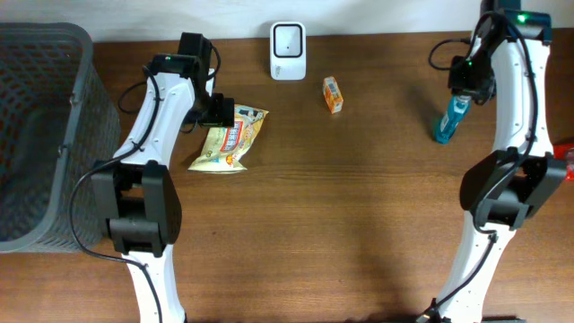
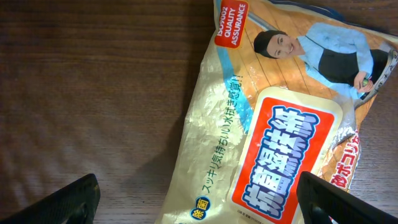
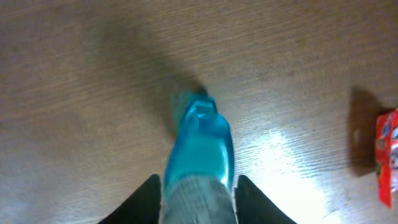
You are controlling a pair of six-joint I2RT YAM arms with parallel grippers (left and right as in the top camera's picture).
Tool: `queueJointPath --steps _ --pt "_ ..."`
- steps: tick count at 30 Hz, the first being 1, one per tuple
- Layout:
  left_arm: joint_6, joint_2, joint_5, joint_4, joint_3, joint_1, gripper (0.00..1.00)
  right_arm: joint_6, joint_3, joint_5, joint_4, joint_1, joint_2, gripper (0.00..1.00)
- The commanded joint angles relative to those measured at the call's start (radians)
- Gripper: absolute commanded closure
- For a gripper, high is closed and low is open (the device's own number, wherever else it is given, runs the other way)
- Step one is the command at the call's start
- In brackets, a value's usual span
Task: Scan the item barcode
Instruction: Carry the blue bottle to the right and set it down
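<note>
Bag (image 2: pixel 273 124) straight below your left gripper (image 2: pixel 202 208), flat on the table (image 1: pixel 359 224) at the left side, and that is clearly the nearer arm. The gripper's fingers are spread as wide as they go and hold nothing. Watch the offset: in the left wrist view one fingertip hangs over bare wood, the other over the printed face, so the bag's edge runs about midway through the gap. Its long axis goes from near-left to far-right in the overhead view, roughly across the line between your fingers. I'd judge you need to shift toward the bag's middle before closing.

The scanner (image 1: pixel 288 51) stands at the far edge, right of the bag, with a small orange box (image 1: pixel 333 93) just to its right.

Your right gripper (image 3: pixel 198 196) is well apart on the right side, its fingers flanking the grey cap of a blue bottle (image 3: pixel 202 143). I cannot tell whether they pinch it or merely stand beside it.

No barcode shows on the bag's upper face, so it may be underneath. The bag's near end is cut off in the wrist view. A red pack (image 3: pixel 387 155) is clipped at the right edge.
</note>
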Motion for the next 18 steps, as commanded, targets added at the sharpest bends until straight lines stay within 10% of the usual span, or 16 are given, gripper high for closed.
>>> queueJointPath --steps 1,18 --pt "0.005 0.004 -0.008 -0.001 0.015 -0.003 0.01 0.011 0.005 -0.003 0.003 0.003 -0.05 0.53" --pt "0.005 0.004 -0.008 -0.001 0.015 -0.003 0.01 0.011 0.319 0.005 -0.19 0.004 -0.063 0.16"
